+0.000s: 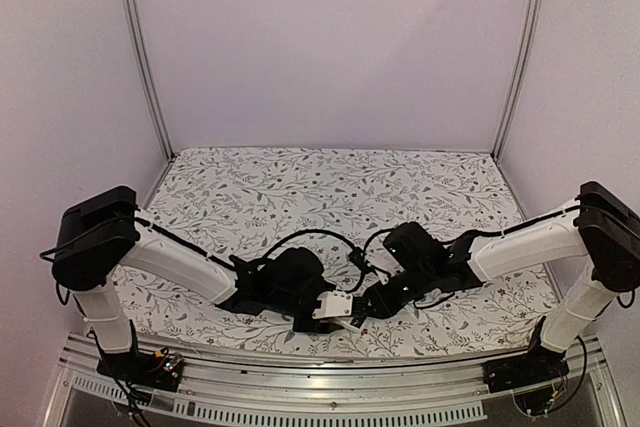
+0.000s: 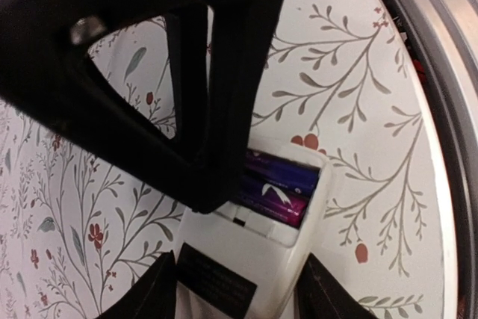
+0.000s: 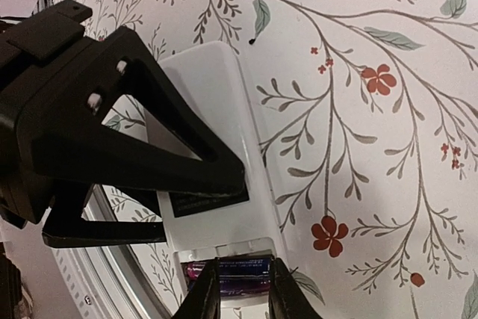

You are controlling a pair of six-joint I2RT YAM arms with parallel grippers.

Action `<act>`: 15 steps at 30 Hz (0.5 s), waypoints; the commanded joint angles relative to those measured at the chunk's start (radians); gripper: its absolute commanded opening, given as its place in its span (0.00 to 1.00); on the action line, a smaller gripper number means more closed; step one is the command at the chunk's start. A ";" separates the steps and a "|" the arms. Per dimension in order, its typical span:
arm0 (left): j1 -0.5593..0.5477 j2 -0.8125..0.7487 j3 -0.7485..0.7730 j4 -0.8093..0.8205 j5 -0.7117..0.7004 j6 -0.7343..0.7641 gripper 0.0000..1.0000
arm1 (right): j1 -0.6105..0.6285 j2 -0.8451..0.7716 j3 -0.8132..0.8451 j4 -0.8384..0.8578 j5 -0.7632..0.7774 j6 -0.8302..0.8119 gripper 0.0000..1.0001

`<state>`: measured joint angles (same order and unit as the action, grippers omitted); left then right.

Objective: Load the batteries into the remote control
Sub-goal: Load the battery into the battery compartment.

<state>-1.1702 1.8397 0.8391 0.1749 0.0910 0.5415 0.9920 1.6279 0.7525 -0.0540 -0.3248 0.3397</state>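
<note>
Batteries (image 2: 280, 184) lie inside remote control (image 2: 258, 248) gripped by left tool (image 2: 239, 285).

The 2 arms meet at the near middle of the table (image 1: 330, 177), and room there is tight. The left gripper (image 2: 235, 285) clamps the remote control (image 1: 338, 307) by its sides. The right gripper (image 3: 245, 265), jaws slightly parted, straddles the batteries (image 2: 278, 184) in the compartment and covers it from above. Looped cables (image 1: 315, 237) rise just beyond both wrists. A metal rail (image 1: 300, 362) closes the near edge. Beyond the arms the floral cloth lies open from left to right, bounded by walls and 2 corner posts (image 1: 143, 57).
</note>
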 commanded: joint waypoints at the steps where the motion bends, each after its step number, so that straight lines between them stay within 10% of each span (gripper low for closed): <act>1: -0.009 0.067 -0.056 -0.147 -0.052 -0.012 0.54 | -0.020 -0.051 0.024 -0.023 -0.006 0.011 0.22; 15: -0.018 0.068 -0.071 -0.130 -0.057 -0.012 0.54 | -0.039 -0.011 -0.010 -0.020 -0.047 0.045 0.16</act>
<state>-1.1774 1.8397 0.8219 0.2089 0.0742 0.5255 0.9550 1.5867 0.7513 -0.0891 -0.3386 0.3706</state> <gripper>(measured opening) 0.536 0.174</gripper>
